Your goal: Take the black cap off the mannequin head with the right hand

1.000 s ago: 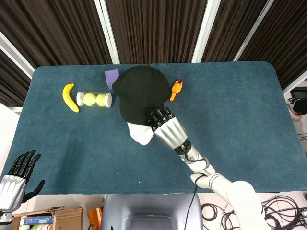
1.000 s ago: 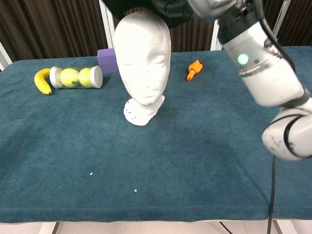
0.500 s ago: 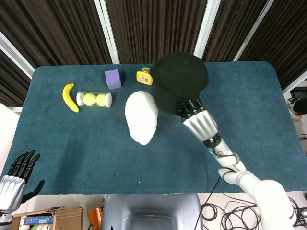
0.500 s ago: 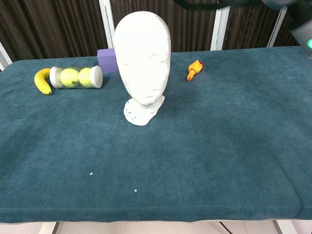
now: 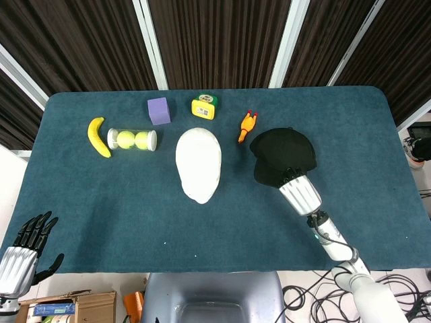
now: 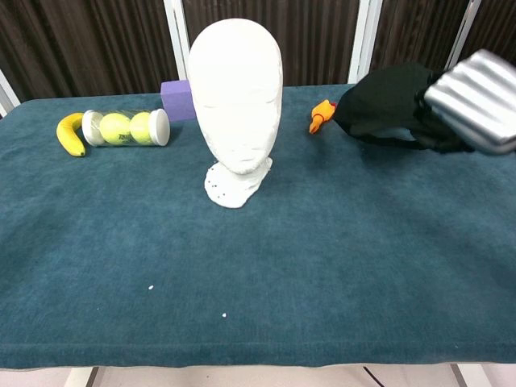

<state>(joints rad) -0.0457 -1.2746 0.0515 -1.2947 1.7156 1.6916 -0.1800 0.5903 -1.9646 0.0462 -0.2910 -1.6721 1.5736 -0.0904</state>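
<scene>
The white mannequin head [image 5: 199, 163] [image 6: 236, 97] stands bare in the middle of the table. To its right, my right hand [image 5: 296, 188] [image 6: 468, 109] grips the black cap [image 5: 282, 155] [image 6: 387, 103] by its brim and holds it low over the blue cloth, just right of the orange toy. My left hand [image 5: 27, 242] hovers above the table's front left corner with its fingers spread and nothing in it.
Along the back of the blue table [image 5: 121, 215] lie a banana [image 5: 98, 136], a clear tube of tennis balls [image 5: 133, 140], a purple cube [image 5: 158, 110], a yellow-green gadget [image 5: 204, 108] and an orange rubber chicken [image 5: 248, 126].
My right hand lifted the cap off the mannequin head, carried it up and to the right, then lowered it toward the table right of the head. The left hand stayed still.
</scene>
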